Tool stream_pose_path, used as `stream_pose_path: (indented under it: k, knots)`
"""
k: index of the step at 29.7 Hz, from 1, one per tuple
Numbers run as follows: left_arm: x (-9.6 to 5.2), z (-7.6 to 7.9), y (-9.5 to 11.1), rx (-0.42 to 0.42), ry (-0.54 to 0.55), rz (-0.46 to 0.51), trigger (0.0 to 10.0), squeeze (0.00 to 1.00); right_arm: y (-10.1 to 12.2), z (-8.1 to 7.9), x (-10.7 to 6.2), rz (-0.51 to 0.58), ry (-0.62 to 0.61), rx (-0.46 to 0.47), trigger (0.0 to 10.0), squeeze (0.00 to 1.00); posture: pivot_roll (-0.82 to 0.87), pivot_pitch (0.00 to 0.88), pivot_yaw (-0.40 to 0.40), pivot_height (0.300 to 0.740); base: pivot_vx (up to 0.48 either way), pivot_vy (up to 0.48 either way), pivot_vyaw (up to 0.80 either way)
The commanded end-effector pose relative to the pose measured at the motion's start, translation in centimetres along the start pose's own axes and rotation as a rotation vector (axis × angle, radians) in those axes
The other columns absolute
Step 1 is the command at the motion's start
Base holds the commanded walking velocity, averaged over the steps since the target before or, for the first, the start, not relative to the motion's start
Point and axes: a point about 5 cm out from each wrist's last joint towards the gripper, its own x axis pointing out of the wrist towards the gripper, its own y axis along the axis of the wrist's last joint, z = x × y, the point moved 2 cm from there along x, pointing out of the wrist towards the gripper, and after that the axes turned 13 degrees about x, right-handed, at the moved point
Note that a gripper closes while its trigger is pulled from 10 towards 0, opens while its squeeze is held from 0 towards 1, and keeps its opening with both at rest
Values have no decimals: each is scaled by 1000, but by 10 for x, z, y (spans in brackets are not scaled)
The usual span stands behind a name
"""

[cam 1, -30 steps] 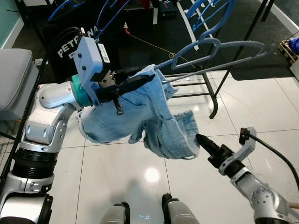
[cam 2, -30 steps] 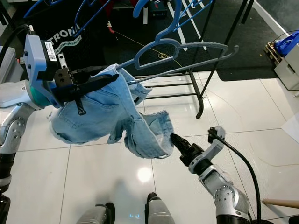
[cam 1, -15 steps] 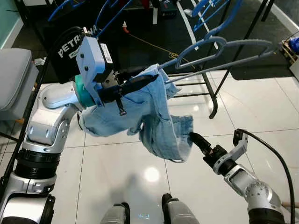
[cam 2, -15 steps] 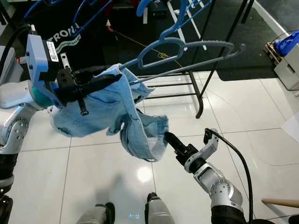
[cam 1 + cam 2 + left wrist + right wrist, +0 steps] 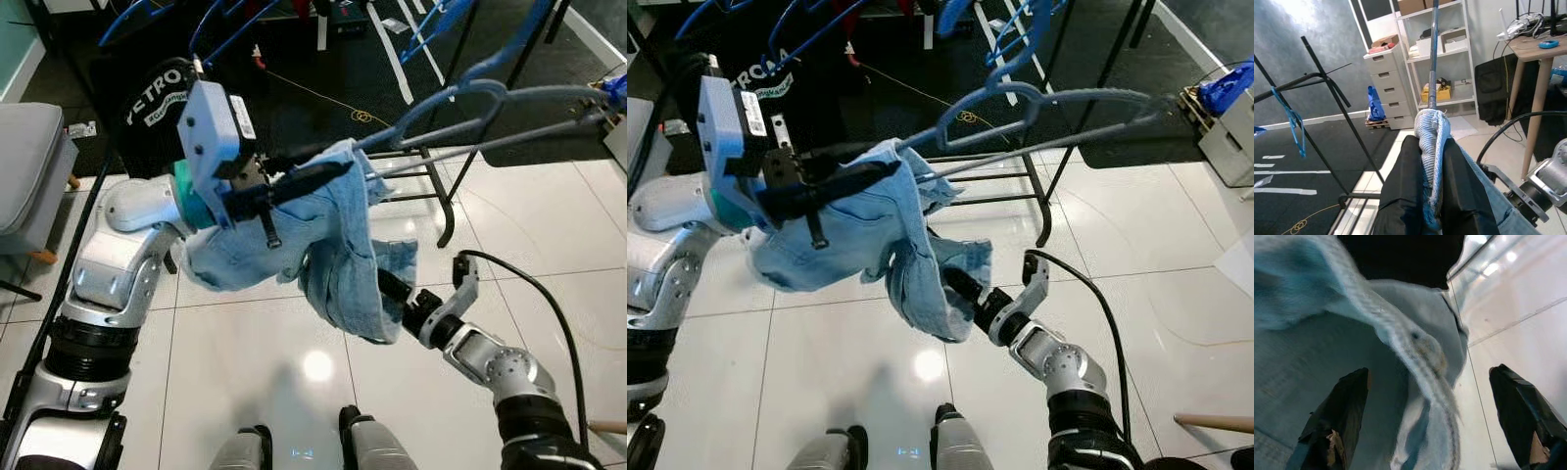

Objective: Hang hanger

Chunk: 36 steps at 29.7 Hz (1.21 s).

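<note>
Since a second ago, the right gripper [image 5: 1430, 416] has pushed up into the hanging lower fold of the denim shorts [image 5: 338, 259]; its fingers are spread wide with the hem lying between them, not pinched. Above it, the left gripper [image 5: 312, 178] is clamped on the shorts' bunched waistband together with the grey hanger [image 5: 509, 113], whose long bar juts out beyond the fingertips toward the black clothes rack [image 5: 446, 196] over white floor tiles [image 5: 549, 235].

1 grey hanger [image 5: 509, 98], 1 pair of denim shorts [image 5: 323, 235], 2 grippers: left [image 5: 323, 176], right [image 5: 1435, 426].
</note>
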Motion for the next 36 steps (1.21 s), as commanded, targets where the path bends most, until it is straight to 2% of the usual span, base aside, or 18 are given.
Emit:
stream_pose_path:
  k: [1, 2, 8, 11, 18, 24, 26, 29, 31, 32, 33, 35, 36]
  knots:
    - [2, 3, 6, 5, -13, 24, 0, 0, -4, 7, -1, -26, -30, -4, 7216, 0, -24, 143, 41, 740, 0, 0, 0]
    - [2, 3, 5, 5, -12, 23, 0, 0, -4, 8, -2, -25, -38, -7, 0, 0, -27, 145, 38, 740, 0, 0, 0]
    - [2, 3, 5, 4, -8, 22, 0, 0, -3, 10, -2, -21, -49, -8, 0, 0, -28, 147, 38, 740, 0, 0, 0]
    - [0, 2, 3, 4, -1, 12, 0, 0, 0, 18, -6, 9, -76, -41, 0, 0, -31, 149, 39, 740, 0, 0, 0]
    - [-1, 1, 2, 9, 1, 1, 0, 0, 3, 20, -8, 39, -77, -61, 0, 0, -36, 149, 51, 740, 0, 0, 0]
    - [-4, 0, -1, 16, 2, -19, 0, 0, 17, 17, -12, 155, -64, -109, 0, 0, -42, 145, 55, 740, 0, 0, 0]
    - [-7, 0, -5, 27, -1, -42, 0, 0, 29, 14, -19, 235, -58, -128, 0, 0, -41, 141, 55, 740, 0, 0, 0]
    - [-9, 0, -7, 32, -5, -54, 0, 0, 35, 12, -24, 270, -53, -135, 0, 0, -41, 141, 55, 740, 0, 0, 0]
    - [-13, 1, -11, 37, -13, -75, 0, 0, 51, 10, -40, 347, -59, -156, 0, 0, -49, 138, 63, 740, 0, 0, 0]
    - [-13, 1, -11, 37, -13, -75, 0, 0, 51, 10, -40, 347, -59, -156, 0, 0, -49, 138, 63, 740, 0, 0, 0]
    - [-15, 2, -12, 37, -17, -84, 0, 0, 57, 9, -48, 378, -65, -168, 0, 0, -50, 138, 64, 740, 0, 0, 0]
    - [-15, 2, -12, 37, -17, -84, 0, 0, 57, 9, -48, 378, -65, -168, 0, 0, -50, 138, 64, 740, 0, 0, 0]
    - [-16, 4, -15, 40, -31, -97, 0, 0, 66, 7, -57, 419, -71, -186, 0, 0, -53, 138, 65, 740, 0, 0, 0]
